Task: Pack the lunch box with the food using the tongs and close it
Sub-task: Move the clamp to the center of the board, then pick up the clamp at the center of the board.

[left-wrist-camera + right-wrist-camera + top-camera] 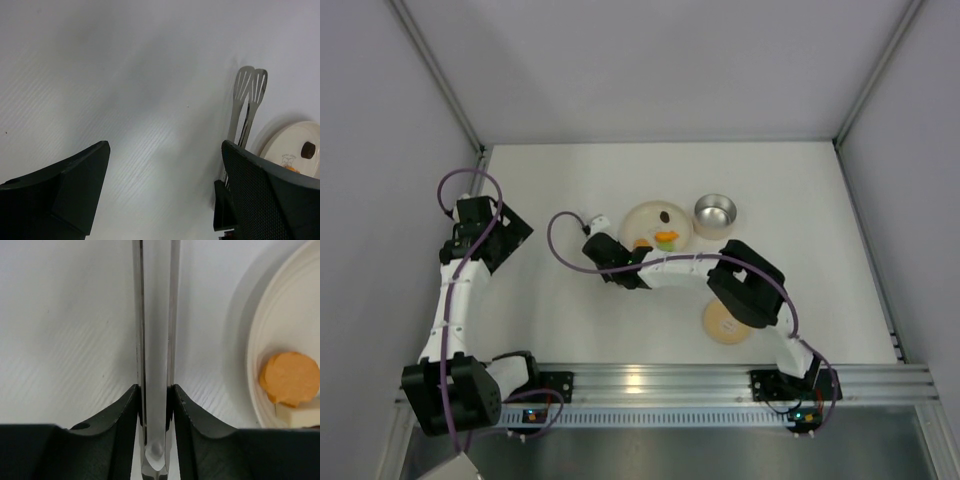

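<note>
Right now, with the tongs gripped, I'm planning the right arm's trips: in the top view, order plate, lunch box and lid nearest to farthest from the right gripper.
From the right gripper:
1. plate, just to its right.
2. lunch box, past the plate, farther right.
3. lid, also right, by the near edge.

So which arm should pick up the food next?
Right: the right end effector is shut on the tongs beside the plate of food; the left end effector hangs open, holding nothing.

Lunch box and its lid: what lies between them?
In the top view, the right arm passes between the lunch box and the lid; no other object shows there.
</note>
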Tool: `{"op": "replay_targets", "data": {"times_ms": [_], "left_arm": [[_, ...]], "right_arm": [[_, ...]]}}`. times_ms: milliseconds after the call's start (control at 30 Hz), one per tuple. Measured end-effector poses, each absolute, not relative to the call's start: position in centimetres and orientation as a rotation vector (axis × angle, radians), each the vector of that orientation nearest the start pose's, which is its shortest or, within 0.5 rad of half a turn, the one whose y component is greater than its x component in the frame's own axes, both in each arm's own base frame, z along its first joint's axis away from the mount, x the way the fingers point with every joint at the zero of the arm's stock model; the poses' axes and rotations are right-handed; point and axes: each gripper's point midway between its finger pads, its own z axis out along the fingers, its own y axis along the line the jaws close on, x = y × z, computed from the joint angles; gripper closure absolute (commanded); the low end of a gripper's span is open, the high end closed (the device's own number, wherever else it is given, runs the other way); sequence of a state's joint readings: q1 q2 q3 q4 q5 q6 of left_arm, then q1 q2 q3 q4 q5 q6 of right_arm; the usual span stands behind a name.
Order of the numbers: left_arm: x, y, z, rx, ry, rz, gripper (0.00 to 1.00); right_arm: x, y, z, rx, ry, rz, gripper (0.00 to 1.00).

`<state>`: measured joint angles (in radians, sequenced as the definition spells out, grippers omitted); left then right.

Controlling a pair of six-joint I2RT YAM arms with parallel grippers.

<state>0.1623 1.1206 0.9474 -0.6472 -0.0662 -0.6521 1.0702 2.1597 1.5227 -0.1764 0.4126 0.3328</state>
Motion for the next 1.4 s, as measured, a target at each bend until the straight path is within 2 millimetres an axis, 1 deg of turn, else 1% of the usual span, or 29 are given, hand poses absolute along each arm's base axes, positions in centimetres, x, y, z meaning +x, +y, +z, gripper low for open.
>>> {"op": "replay_targets", "data": {"times_ms": [67,133,200,300,500,533,700,833,967,1100,1200,1400], "left_arm": [[30.2,3.6,16.2,-0.977,2.186,-0.152,0.02],[30.2,3.6,16.2,-0.977,2.186,-0.152,0.02],[30.2,3.5,16.2,-0.977,2.186,-0.153,0.02],[30.2,3.6,16.3,-0.975,2.183,-0.153,0.01],[30.1,3.6,16.5,-0.972,2.176,-0.154,0.02],[30.1,3.6,16.5,-0.972,2.176,-0.154,0.02],[30.1,3.6,16.5,-0.972,2.176,-0.154,0.02],[30.1,3.6,16.4,-0.97,2.178,-0.153,0.01],[30.1,3.6,16.4,-0.967,2.179,-0.151,0.02],[30.0,3.6,16.4,-0.965,2.181,-0.15,0.02],[30.0,3.6,16.4,-0.964,2.181,-0.15,0.02],[30.0,3.6,16.3,-0.96,2.182,-0.149,0.02]], "right_arm": [[29.3,43.6,3.4,-0.679,2.221,0.217,0.61],[28.1,43.3,3.3,-0.705,2.222,0.216,0.54],[27.2,43.3,3.1,-0.727,2.224,0.215,0.5],[26.8,43.5,3.0,-0.738,2.222,0.218,0.48],[27.1,43.4,3.1,-0.731,2.214,0.204,0.44],[27.2,43.5,3.3,-0.73,2.209,0.203,0.42],[28.1,44.8,5.1,-0.705,2.174,0.239,0.37],[28.6,45.6,5.7,-0.69,2.16,0.261,0.35],[28.9,46.0,5.2,-0.691,2.166,0.26,0.34],[28.7,45.8,4.3,-0.703,2.185,0.249,0.33],[28.7,45.8,4.2,-0.702,2.186,0.249,0.31],[28.7,45.8,4.2,-0.704,2.185,0.247,0.31]]}}
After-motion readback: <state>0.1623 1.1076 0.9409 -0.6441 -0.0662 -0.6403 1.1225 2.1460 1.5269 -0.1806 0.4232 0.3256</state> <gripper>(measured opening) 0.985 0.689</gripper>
